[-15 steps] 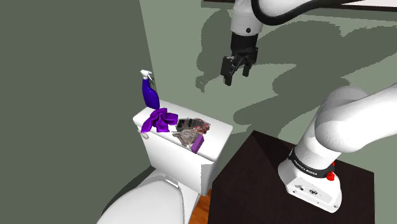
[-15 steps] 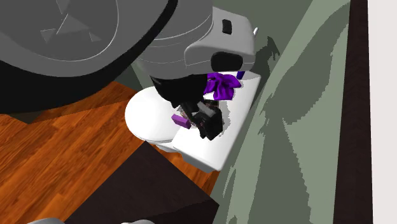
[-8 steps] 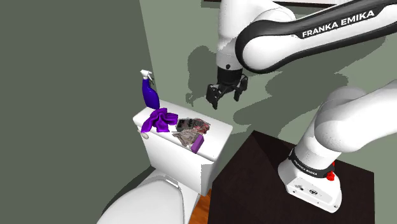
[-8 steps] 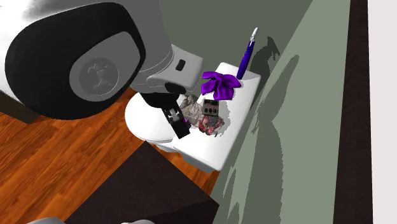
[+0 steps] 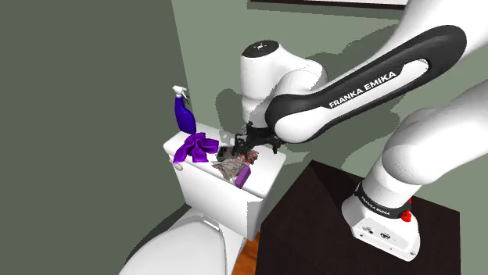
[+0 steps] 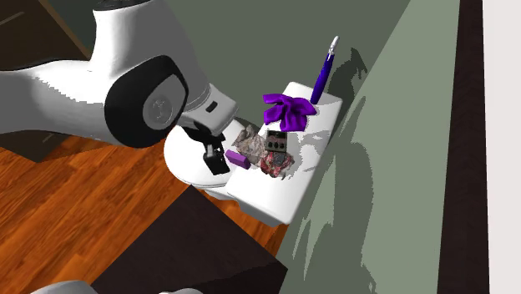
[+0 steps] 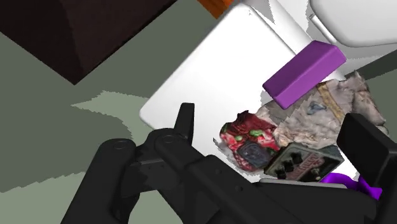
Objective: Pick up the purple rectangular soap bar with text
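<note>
Soap (image 7: 304,74): purple bar at the tank lid's (image 5: 267,166) front edge, against a crumpled wrapper (image 7: 327,105). No lettering can be made out on it.

End effector (image 7: 271,118): mine, fingers apart, nothing between the pads. The soap lies beyond the fingertips, untouched. In the shoulder view my forearm hides much of the end effector.

Red wad (image 7: 248,135) and dark box (image 7: 298,164): close under my fingers, the box partly covered.

Cloth (image 5: 195,147): purple, farther along the lid.

Spray bottle (image 5: 184,112): behind the cloth, base hidden.
</note>
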You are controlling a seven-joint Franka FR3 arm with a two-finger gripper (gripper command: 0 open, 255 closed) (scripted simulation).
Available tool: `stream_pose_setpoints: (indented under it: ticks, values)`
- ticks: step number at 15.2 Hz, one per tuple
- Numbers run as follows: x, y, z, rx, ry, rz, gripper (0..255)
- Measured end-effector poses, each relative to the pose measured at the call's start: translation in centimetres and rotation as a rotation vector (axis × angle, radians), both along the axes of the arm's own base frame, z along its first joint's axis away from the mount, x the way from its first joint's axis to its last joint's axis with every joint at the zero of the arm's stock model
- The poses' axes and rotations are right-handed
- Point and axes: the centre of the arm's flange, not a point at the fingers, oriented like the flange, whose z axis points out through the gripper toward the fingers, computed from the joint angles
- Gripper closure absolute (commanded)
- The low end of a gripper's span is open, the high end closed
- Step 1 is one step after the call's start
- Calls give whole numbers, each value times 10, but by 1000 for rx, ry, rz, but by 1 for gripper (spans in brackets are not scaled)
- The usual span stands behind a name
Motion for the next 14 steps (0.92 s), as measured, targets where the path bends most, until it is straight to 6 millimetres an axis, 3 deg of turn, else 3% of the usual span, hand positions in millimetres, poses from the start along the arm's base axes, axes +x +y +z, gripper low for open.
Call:
stream_pose_setpoints:
  ticks: [8, 14]
  values:
    - [37, 58, -91, -37, -31, -260, 0]
    - [50, 67, -127, -44, -54, -319, 0]
